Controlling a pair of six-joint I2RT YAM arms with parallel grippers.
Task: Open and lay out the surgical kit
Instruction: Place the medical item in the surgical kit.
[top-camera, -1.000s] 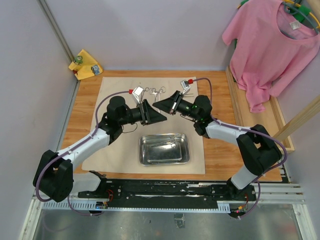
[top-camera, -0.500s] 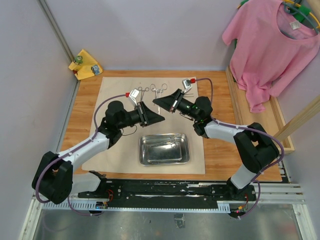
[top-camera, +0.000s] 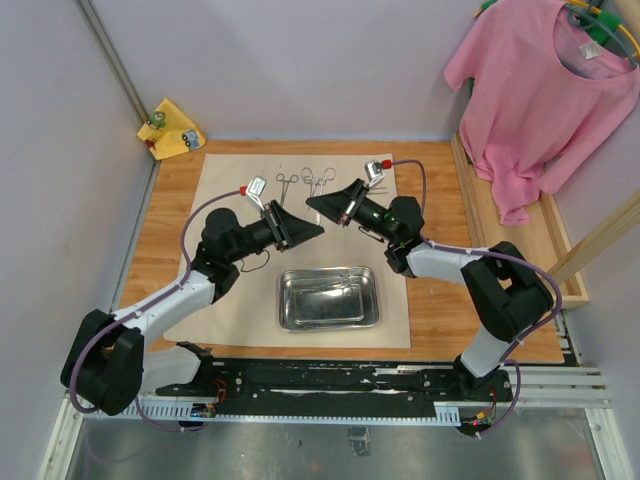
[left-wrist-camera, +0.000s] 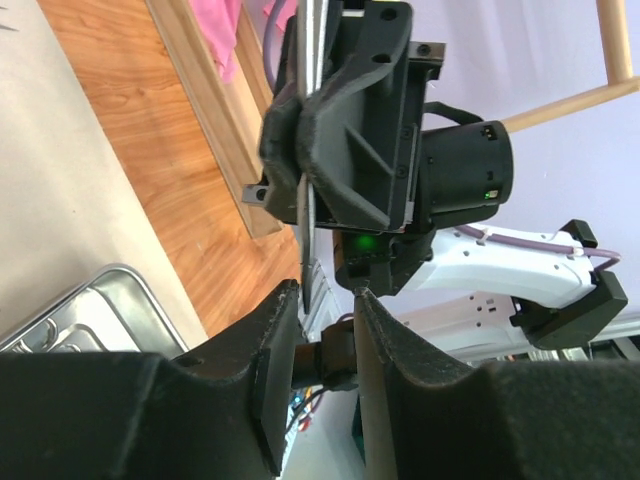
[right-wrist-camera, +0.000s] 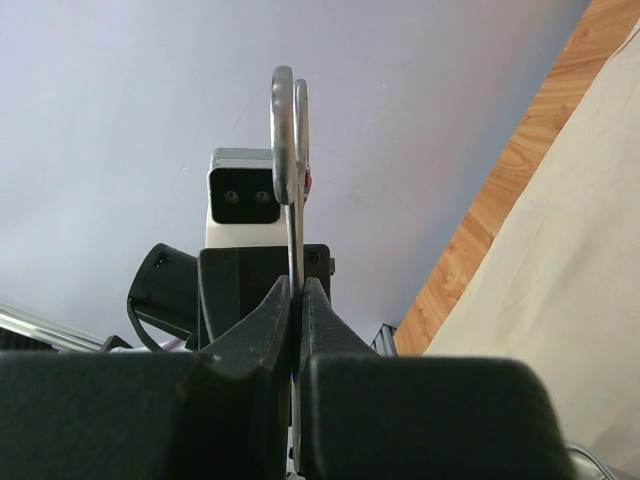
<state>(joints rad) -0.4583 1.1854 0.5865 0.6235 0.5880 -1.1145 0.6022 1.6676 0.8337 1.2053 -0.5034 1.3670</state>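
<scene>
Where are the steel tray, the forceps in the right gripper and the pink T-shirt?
steel tray (top-camera: 284, 300), top view, left rim.
forceps (right-wrist-camera: 283, 130), right wrist view, ring handle.
pink T-shirt (top-camera: 530, 90), top view, chest.

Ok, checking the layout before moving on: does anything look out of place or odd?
Only one thing: a pair of forceps is off the cloth wrap, clamped in the right gripper in mid-air, facing the open left gripper. The other forceps lie at the wrap's far edge; the steel tray sits square.
</scene>
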